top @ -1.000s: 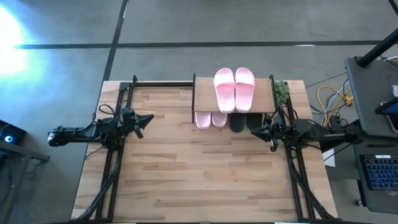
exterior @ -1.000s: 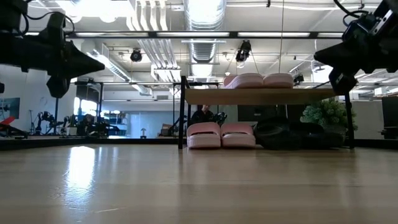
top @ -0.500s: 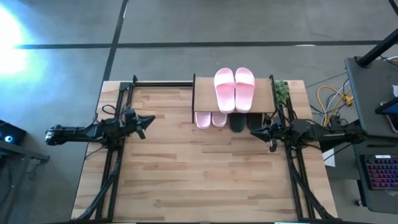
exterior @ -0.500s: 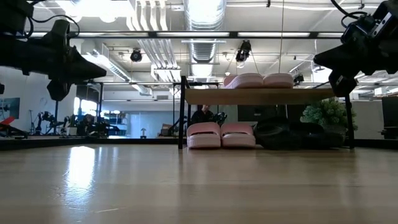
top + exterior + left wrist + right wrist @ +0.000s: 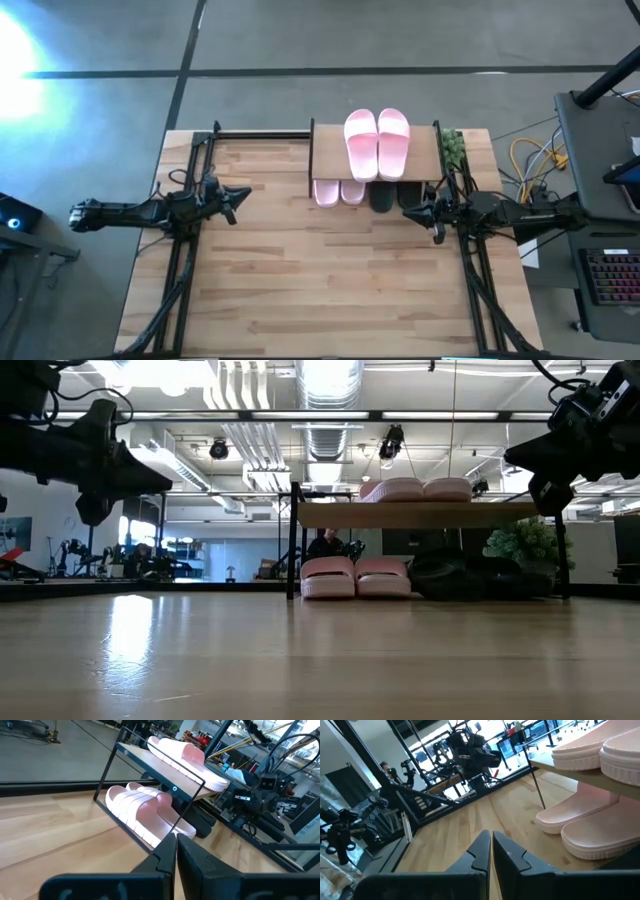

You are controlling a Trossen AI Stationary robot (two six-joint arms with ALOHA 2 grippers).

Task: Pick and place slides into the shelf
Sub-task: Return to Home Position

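Note:
The shelf point(image 5: 330, 150) stands at the table's far edge. Two pink slides point(image 5: 377, 142) lie side by side on its top board. Under it, two more pink slides point(image 5: 338, 191) and two black slides point(image 5: 394, 194) rest on the tabletop. My left gripper point(image 5: 241, 193) is shut and holds nothing, raised above the table's left side. My right gripper point(image 5: 409, 212) is shut and bare too, raised near the shelf's right legs. In the left wrist view the shelf point(image 5: 165, 770) and the lower pink slides point(image 5: 145, 812) lie beyond my shut left gripper point(image 5: 175, 845).
A small green plant point(image 5: 453, 146) stands at the shelf's right end. Black arm frames point(image 5: 185, 260) run along the table's left and right sides. Bare wood point(image 5: 320, 280) fills the middle and near part. A desk with a keyboard point(image 5: 610, 275) stands to the right, off the table.
My left arm has dipped slightly, its gripper still shut. The slides and the shelf have stayed where they were.

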